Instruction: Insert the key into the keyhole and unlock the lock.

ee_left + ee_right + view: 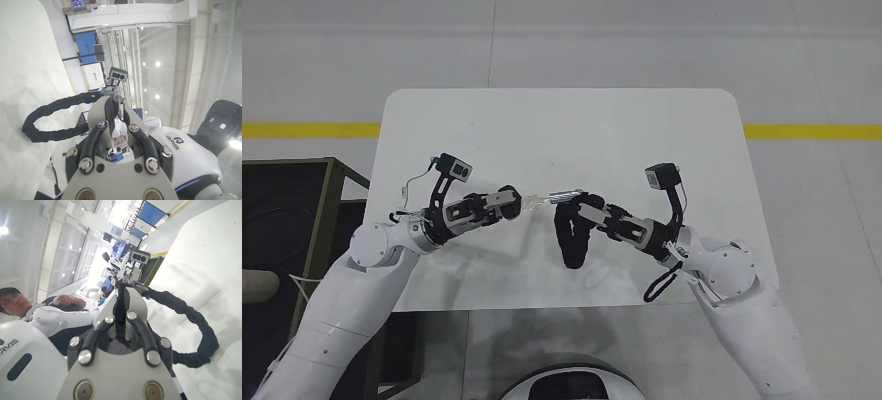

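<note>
The lock is a metal cylinder (564, 196) with a black fabric-sleeved cable loop (572, 243) hanging toward the table's front. My right gripper (585, 211) is shut on the sleeve just behind the cylinder, and its own view has the black sleeve (121, 308) pinched between the fingers (132, 298). From the left, my left gripper (514, 201) is slightly open around the key (537, 203). In the left wrist view the key (120, 108) points at the keyhole face (117, 98) with its tip at the slot; I cannot tell how deep it sits. Both are held above the white table (642, 120).
The cable loop (47, 121) curves out over the tabletop beside the grippers. A dark cart with a green frame (302, 220) stands off the table's left edge. A yellow floor line (802, 131) runs behind the table.
</note>
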